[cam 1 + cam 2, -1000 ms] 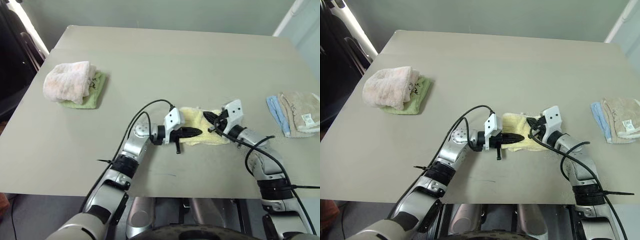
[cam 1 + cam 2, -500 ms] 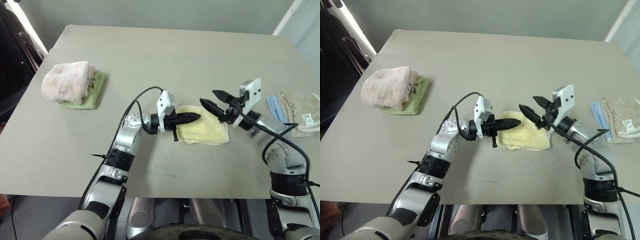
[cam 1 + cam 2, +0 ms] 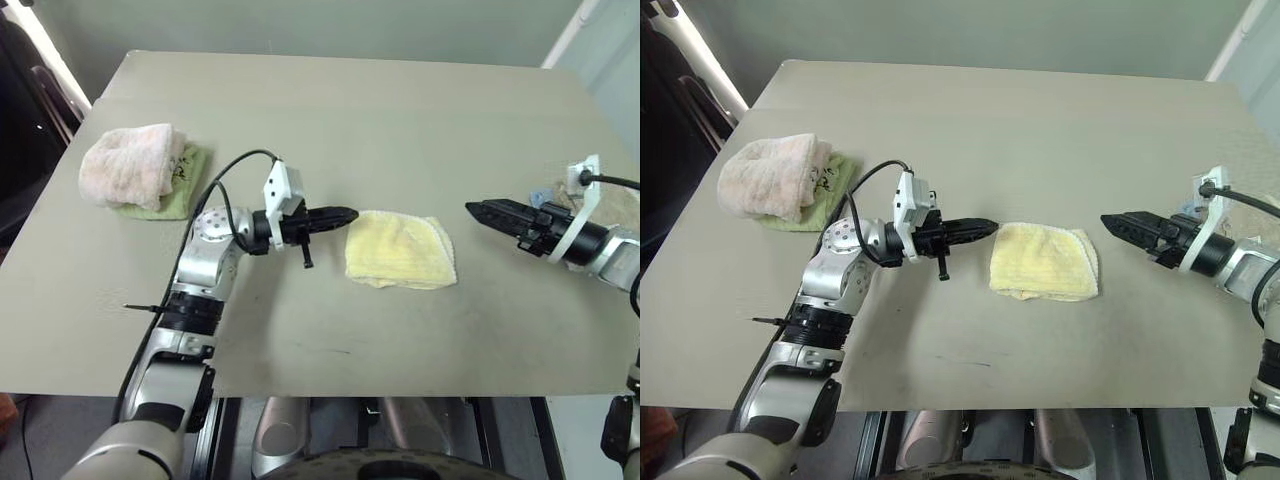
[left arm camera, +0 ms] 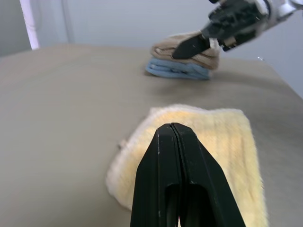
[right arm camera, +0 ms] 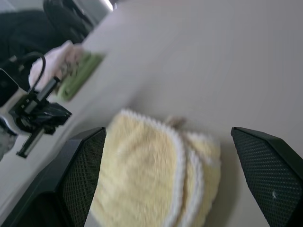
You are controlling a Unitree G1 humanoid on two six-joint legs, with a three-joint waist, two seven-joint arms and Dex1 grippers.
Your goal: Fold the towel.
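Both grippers have pulled away from the towel (image 3: 401, 249), left gripper (image 3: 345, 213) clamped shut on nothing, right gripper (image 3: 478, 209) spread wide and empty, leaving it folded mid-table between them, so folding looks done.

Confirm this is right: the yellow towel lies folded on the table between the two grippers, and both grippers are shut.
Not quite. The towel does lie folded on the table between the grippers, and the left gripper is shut, but the right gripper is open: the right wrist view shows its fingers spread wide apart.
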